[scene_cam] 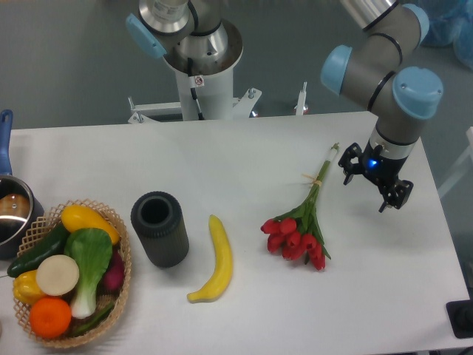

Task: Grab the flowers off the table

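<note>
The flowers (299, 225) lay on the table (244, 155), right of the banana (213, 260). Their long axis ran diagonally: red buds toward the near left, thin stem ends toward the far right. The gripper (375, 185) was held just right of the stems, above the table, with jaws spread apart and nothing between them. A miss was judged likely if the jaws were closed across the thin stems off-centre; the heavy bud end could be tipped or slipped out.

Just one fixed camera here, sitting high and looking steeply down over the near edge of the large white rounded-corner tabletop (244, 155), facing the arm's white pedestal base (203, 85) (fairly wide shot).
</note>
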Controlling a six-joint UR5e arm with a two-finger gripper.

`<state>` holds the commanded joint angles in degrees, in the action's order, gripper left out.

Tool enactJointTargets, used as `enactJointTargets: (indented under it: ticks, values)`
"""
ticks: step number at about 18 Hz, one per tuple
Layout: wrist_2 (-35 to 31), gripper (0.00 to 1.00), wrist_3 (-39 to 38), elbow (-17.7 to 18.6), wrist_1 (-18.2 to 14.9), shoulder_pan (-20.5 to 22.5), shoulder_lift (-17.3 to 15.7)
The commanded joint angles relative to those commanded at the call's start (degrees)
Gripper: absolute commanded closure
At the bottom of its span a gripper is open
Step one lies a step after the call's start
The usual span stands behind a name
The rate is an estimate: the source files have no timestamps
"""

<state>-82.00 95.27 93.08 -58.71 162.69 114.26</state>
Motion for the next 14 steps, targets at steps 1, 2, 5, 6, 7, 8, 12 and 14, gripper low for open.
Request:
enactJointTargets:
  ticks: [1, 2, 5, 6, 7, 8, 12, 14]
  values:
    - [-0.2, 0.0, 0.2, 0.0, 0.1, -0.1, 0.0]
    - [-0.2, 0.0, 0.0, 0.0, 0.0, -0.2, 0.1]
    - [-0.1, 0.0, 0.1, -0.1, 0.0, -0.2, 0.3]
    - [-0.1, 0.0, 0.0, 0.2, 0.0, -0.3, 0.0]
    - [0.0, 0.0, -0.1, 0.4, 0.0, -0.5, -0.2]
    - [0.0, 0.0, -0.3, 0.4, -0.1, -0.7, -0.3]
    - [1.4, 0.0, -2.7, 3.0, -0.1, -1.1, -1.4]
    - [3.9, 0.0, -6.7, 3.7, 0.1, -1.0, -1.8]
